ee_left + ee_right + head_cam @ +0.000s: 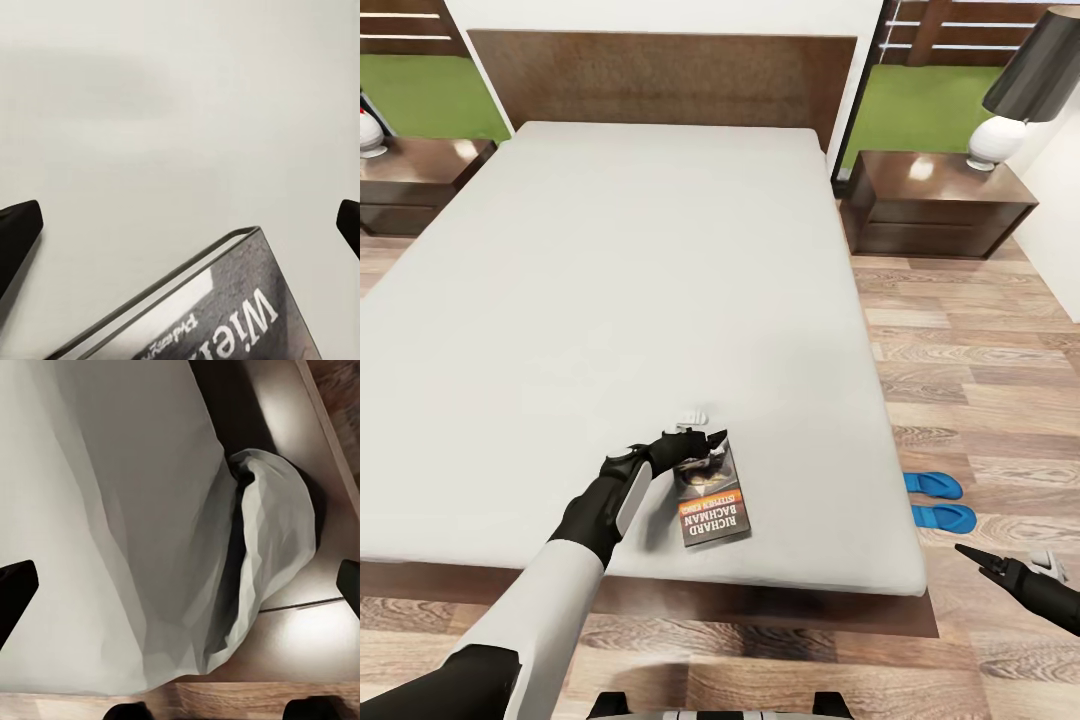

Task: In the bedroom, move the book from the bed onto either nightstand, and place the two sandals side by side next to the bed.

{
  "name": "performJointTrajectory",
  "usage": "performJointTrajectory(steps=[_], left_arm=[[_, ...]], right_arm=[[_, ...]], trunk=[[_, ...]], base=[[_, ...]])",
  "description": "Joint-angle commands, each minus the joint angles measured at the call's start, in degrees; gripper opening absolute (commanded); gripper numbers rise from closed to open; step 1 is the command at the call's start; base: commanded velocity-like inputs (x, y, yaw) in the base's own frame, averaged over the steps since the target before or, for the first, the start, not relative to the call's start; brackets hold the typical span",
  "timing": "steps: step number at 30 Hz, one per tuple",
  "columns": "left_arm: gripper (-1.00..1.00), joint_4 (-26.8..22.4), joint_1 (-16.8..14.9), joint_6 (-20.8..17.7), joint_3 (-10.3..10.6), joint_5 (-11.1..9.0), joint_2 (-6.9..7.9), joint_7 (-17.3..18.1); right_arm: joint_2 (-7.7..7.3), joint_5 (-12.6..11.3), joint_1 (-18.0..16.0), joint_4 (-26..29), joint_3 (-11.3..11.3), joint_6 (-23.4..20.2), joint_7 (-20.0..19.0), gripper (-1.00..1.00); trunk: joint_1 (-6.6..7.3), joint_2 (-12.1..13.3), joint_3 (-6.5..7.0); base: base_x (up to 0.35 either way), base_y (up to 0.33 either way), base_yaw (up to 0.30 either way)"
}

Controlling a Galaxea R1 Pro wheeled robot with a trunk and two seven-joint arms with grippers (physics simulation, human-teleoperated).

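While the left tool (697,441) hovers with its jaws spread wide over the far end of the book (711,496), the paperback lies flat on the grey mattress of the bed (610,300) near its foot edge. From the left wrist, both dark fingertips (19,229) stand well apart above the book's (225,315) corner. Two blue sandals (938,502) sit side by side on the plank floor (980,380) just beside the bed. Low at the bed's foot corner, the right tool (985,558) hangs with fingertips (15,589) held wide. A nightstand (935,205) with a lamp (1025,85) stands at each side of the headboard.
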State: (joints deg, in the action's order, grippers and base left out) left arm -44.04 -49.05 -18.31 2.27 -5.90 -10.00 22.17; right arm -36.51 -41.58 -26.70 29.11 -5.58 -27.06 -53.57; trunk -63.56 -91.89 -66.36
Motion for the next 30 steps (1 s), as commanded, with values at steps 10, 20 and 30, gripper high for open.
performJointTrajectory(steps=[10,20,30], left_arm=[[1.0,0.0,0.0,-0.8,0.0,-0.3,0.0,-0.1],[1.0,0.0,0.0,-0.8,0.1,-0.3,0.0,-0.1],[1.0,0.0,0.0,-0.8,0.0,-0.4,0.0,-0.1]], right_arm=[[-0.02,-0.3,0.0,0.0,0.0,-0.4,-0.1,1.0],[0.03,-0.3,0.0,0.0,0.0,-0.4,-0.1,1.0],[0.02,-0.3,0.0,0.0,0.0,-0.4,-0.1,1.0]], trunk=[[0.0,0.0,-0.04],[0.0,0.0,-0.04],[0.0,0.0,-0.04]], base=[[-0.03,0.0,0.0],[-0.003,0.0,0.0],[0.0,0.0,0.0]])
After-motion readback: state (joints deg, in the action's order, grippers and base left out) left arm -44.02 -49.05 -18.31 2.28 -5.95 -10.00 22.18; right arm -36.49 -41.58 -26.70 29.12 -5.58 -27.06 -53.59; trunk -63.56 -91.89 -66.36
